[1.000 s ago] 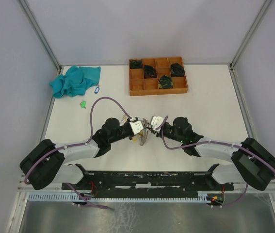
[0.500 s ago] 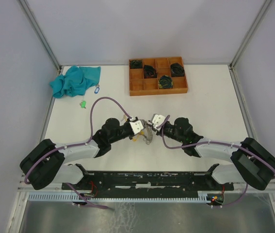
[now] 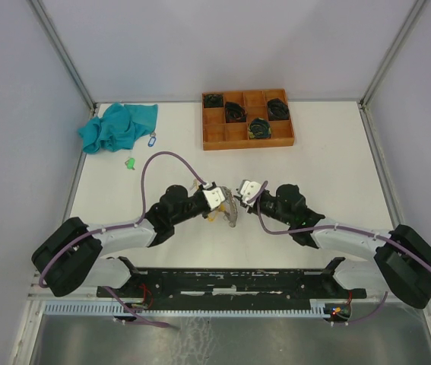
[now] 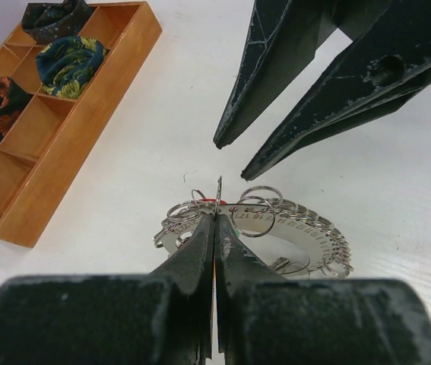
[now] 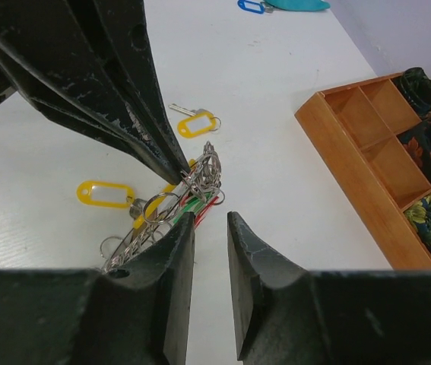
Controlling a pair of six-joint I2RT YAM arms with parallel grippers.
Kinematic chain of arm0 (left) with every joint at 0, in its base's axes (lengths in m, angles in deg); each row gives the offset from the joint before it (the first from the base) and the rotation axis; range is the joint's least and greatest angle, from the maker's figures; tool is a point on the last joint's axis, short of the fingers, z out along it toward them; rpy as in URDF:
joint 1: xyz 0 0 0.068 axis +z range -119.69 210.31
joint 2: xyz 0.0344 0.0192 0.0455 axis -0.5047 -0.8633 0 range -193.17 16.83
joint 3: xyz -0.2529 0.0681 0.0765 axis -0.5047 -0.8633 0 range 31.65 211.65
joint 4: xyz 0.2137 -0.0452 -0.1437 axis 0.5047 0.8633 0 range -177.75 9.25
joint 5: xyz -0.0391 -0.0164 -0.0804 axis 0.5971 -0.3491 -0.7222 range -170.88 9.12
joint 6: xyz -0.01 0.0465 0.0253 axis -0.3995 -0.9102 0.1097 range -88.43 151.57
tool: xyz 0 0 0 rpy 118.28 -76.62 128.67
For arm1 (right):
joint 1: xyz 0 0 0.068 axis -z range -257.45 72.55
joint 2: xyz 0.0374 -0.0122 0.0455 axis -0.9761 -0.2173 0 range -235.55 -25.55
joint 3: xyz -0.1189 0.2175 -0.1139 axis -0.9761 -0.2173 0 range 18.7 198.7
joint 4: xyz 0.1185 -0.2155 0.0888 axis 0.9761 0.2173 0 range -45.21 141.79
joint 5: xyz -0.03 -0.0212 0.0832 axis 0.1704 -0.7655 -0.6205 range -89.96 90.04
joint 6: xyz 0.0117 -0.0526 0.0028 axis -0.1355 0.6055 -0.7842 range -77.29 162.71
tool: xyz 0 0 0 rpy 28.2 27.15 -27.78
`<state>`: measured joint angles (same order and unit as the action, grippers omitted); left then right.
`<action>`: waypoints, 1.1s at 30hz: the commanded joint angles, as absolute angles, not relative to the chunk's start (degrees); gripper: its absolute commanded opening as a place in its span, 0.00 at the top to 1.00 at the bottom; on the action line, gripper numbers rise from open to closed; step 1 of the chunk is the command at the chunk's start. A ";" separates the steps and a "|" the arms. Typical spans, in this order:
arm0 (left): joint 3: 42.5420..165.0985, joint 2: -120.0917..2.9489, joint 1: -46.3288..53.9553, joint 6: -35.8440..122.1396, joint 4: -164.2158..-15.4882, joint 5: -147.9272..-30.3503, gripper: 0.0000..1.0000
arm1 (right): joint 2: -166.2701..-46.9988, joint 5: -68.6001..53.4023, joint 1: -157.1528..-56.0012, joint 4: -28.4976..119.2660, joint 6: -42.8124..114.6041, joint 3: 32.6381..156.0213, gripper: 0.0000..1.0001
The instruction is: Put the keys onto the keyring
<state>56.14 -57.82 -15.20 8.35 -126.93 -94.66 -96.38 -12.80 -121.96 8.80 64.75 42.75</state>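
Note:
My left gripper (image 4: 217, 217) is shut on the edge of the keyring (image 4: 276, 228), a metal plate fringed with many small split rings, and holds it on edge above the table. In the top view the left gripper (image 3: 226, 206) and the keyring (image 3: 232, 213) sit at table centre. My right gripper (image 5: 210, 219) is open with nothing between its fingers, its left fingertip right beside the keyring (image 5: 171, 209). A yellow-tagged key (image 5: 106, 193) lies beside the ring; another yellow-tagged key (image 5: 197, 122) lies further off. The right gripper (image 3: 238, 199) faces the left one.
An orange compartment tray (image 3: 247, 141) with dark coiled bundles stands at the back. A teal cloth (image 3: 116, 125) lies at the back left, with a blue-tagged key (image 3: 152, 140) and a green-tagged key (image 3: 131, 163) near it.
The keyring has shifted slightly right and tipped more upright in the left gripper. The right arm's base link has swung outward, while its gripper stays beside the ring.

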 commanded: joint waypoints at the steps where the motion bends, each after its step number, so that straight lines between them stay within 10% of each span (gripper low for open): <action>1: 57.67 -58.05 -15.48 10.38 -131.79 -94.49 0.97 | -94.17 -12.96 -121.84 12.37 66.72 43.31 0.68; 26: 57.81 -58.23 -15.49 9.97 -130.91 -98.63 0.97 | -99.24 -17.21 -121.28 5.39 66.28 46.32 0.72; 33: 57.46 -57.13 -15.45 8.62 -130.06 -99.91 0.97 | -97.70 -25.67 -119.88 13.10 67.84 48.25 0.95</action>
